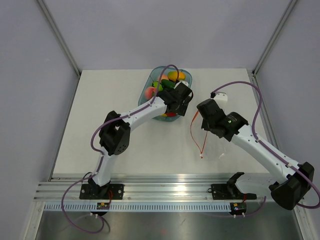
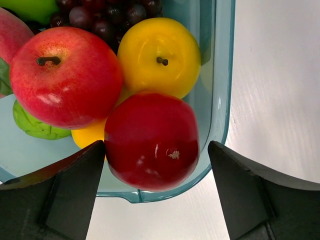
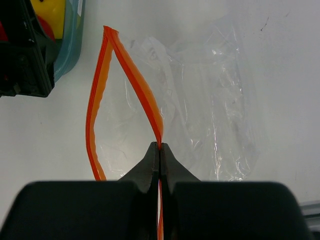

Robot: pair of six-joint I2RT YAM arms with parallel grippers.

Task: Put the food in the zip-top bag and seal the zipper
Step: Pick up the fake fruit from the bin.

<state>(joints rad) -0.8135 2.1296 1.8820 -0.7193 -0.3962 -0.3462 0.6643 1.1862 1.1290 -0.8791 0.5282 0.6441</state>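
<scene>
White table (image 1: 100, 140) fills the floor of a grey-walled booth, and at its far middle stands a translucent blue tray (image 1: 156, 75) heaped with the food, while the zip-top bag (image 1: 215, 150) lies on the table well to the right of the tray, in front of the right arm. Seen from the right wrist, the bag's mouth gapes in a narrow loop, with the clear crinkled film spread out beyond it. The left gripper (image 2: 156, 165) hangs over the near right corner of the tray, its jaws spread wide to either side of a dark red apple (image 2: 152, 142); a clear gap shows at the right finger, the left finger is just beside the fruit, and nothing is held. Behind that apple sit a brighter red apple (image 2: 62, 75) and a yellow apple (image 2: 159, 55), both touching it. The right gripper (image 3: 159, 147) is clenched, its tips pinching one side of the zipper (image 3: 135, 85), the red-orange strip, and holding that side up off the table
</scene>
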